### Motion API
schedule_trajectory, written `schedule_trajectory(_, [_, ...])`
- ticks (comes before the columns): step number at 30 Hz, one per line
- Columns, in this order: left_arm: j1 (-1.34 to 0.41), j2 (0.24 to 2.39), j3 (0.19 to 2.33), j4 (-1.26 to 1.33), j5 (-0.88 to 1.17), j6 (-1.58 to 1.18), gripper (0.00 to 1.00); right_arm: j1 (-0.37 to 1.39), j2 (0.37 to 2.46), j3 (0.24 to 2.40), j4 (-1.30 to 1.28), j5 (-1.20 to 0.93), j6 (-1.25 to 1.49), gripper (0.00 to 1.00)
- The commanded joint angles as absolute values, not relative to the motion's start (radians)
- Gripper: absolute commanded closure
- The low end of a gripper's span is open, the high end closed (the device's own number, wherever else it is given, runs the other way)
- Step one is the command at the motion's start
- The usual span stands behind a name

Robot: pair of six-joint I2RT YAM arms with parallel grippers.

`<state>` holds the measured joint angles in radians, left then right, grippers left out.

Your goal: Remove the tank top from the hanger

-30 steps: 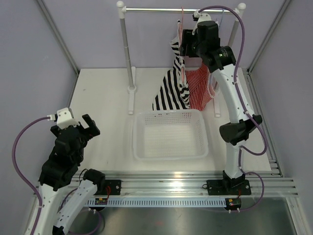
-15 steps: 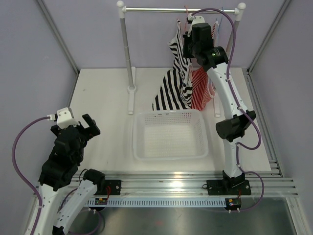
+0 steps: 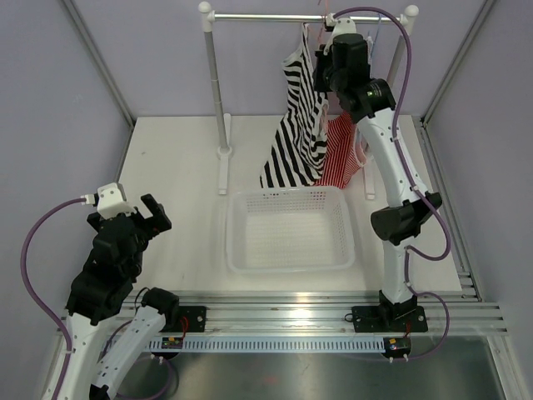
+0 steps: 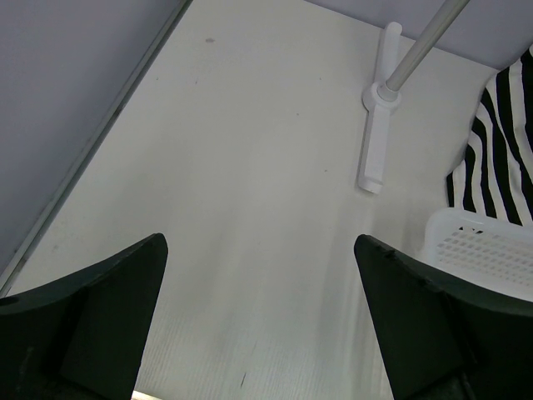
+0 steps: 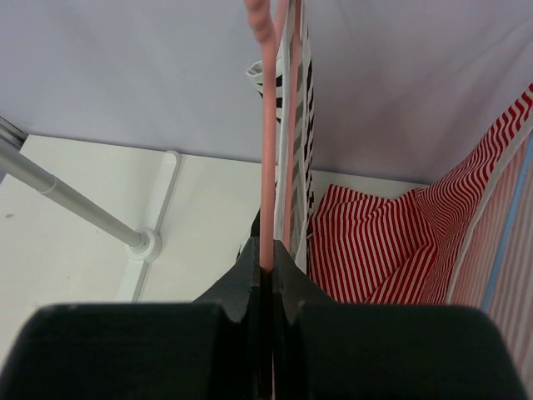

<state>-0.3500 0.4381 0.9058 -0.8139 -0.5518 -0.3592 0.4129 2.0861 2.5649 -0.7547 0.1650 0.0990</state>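
The black-and-white striped tank top [image 3: 298, 125] hangs from the rail on the pink hanger [image 5: 266, 158], its hem trailing on the table behind the basket. My right gripper [image 3: 321, 77] is raised beside the top's upper edge. In the right wrist view the right gripper [image 5: 267, 257] is shut on the pink hanger wire, with the tank top [image 5: 298, 100] just behind the wire. My left gripper [image 3: 151, 212] hovers over the near left of the table. The left gripper [image 4: 259, 242] is open with nothing between its fingers.
A white mesh basket [image 3: 290, 227] sits mid-table in front of the rack. The rack's rail [image 3: 266, 16] and left post [image 3: 215, 83] stand at the back. A red-and-white striped top [image 3: 341, 154] hangs right of the tank top on a light blue hanger [image 5: 510, 200].
My right gripper has closed on the pink hanger wire and risen toward the rail. The tank top's upper part now hangs straighter. The left arm has not moved.
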Motion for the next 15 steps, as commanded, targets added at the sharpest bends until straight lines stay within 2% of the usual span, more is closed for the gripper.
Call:
schedule_trajectory(1, [-0.345,0.436,0.897,-0.759,-0.538,-0.359,0.01,0.426,1.961,2.590,-0.692,0.143,0.100,1.00])
schedule_trajectory(9, [-0.345,0.431,0.897,-0.759,-0.537,-0.360,0.01,0.426,1.827,2.516,-0.840,0.083,0.091,1.00])
schedule_trajectory(15, [-0.345,0.434,0.896,-0.759,-0.531,-0.359,0.01,0.426,1.600,2.267,-0.864,0.037,0.075,1.00])
